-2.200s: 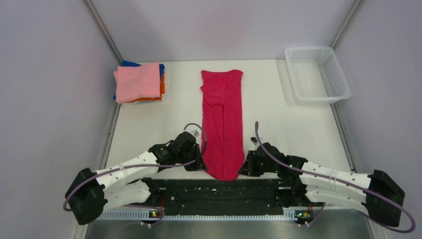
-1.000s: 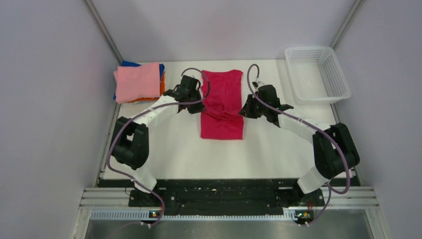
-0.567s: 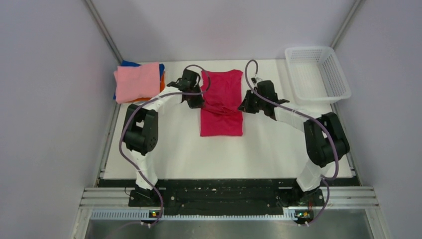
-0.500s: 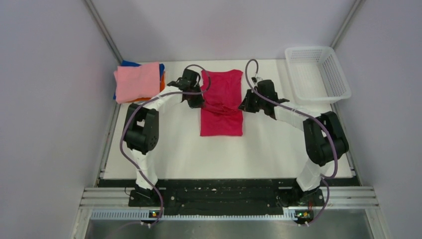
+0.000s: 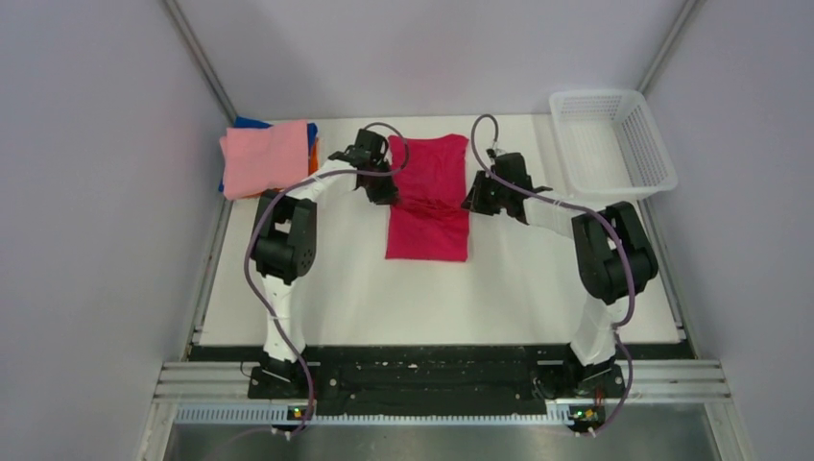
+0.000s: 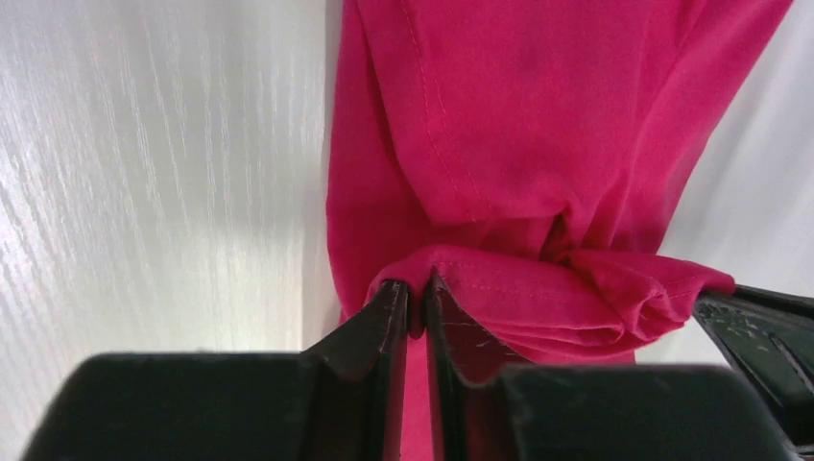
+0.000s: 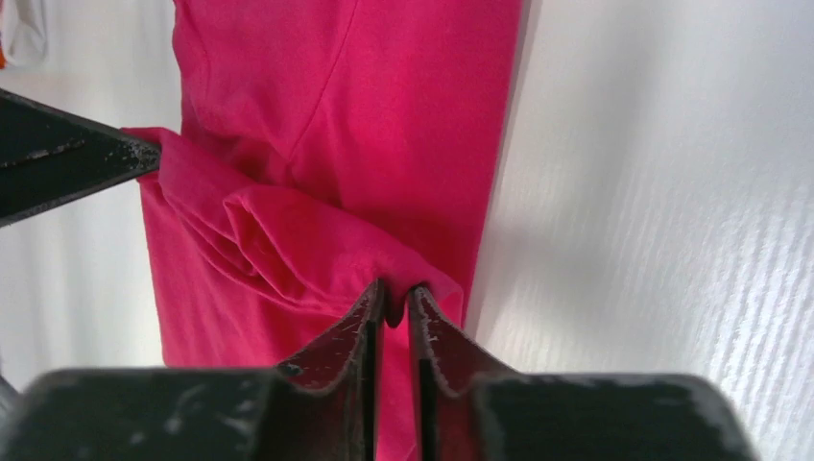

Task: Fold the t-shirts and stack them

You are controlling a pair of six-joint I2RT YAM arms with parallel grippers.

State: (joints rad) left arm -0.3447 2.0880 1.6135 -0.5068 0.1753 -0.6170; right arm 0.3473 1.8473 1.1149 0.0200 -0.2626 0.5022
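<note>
the crimson shirt (image 5: pixel 428 219) lies as a narrow strip on the desk (image 5: pixel 336 288), midway between the left and right edges and nearer the far edge, with its near part doubled over toward the collar. the left end effector (image 6: pixel 416 293) is clenched on the left corner of the raised edge and the right end effector (image 7: pixel 395 293) on the right corner. the cloth sags in loose rolls between them. it looks light, thin and limp, with no stiffness to hold a line. i judge it needs both corners pinched through all layers and held taut and level, or the fold will wrinkle. the folded stack (image 5: pixel 267 158), pink on top, sits in the far-left corner.
</note>
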